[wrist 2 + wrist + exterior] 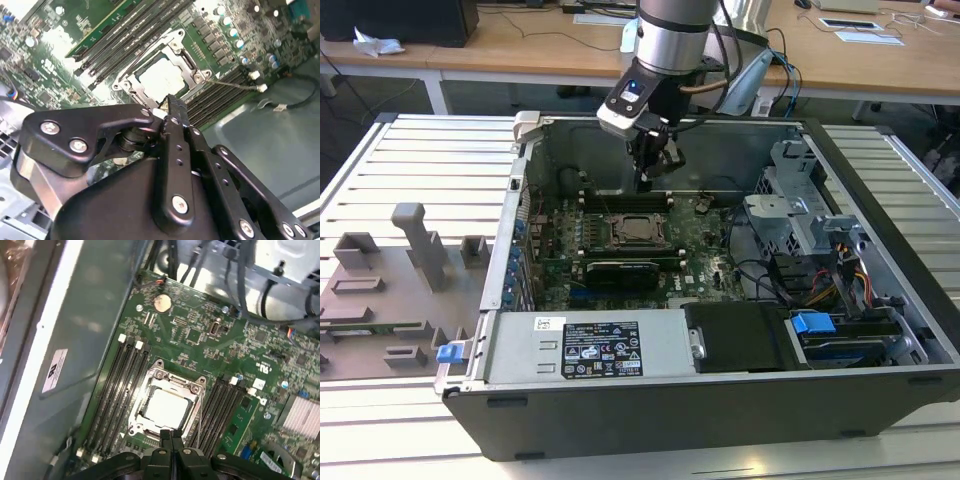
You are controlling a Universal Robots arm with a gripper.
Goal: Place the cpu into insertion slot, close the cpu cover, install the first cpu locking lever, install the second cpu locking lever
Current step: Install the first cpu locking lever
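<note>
Green motherboard (210,345), carrying: cpu (167,407), seated in socket; cpu cover (176,380), silver frame lying flat around it; black memory slots (125,385) flanking both sides. Also tool (172,436), fingertips pressed together, in the air above the socket.

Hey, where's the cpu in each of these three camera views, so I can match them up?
Exterior view: cpu in the middle of the motherboard, beneath the gripper.
Second wrist view: cpu inside the cpu cover, just beyond the gripper.
First wrist view: cpu inside the same frame, beyond the gripper.
Shared landmark: black memory slots flanking it.
</note>
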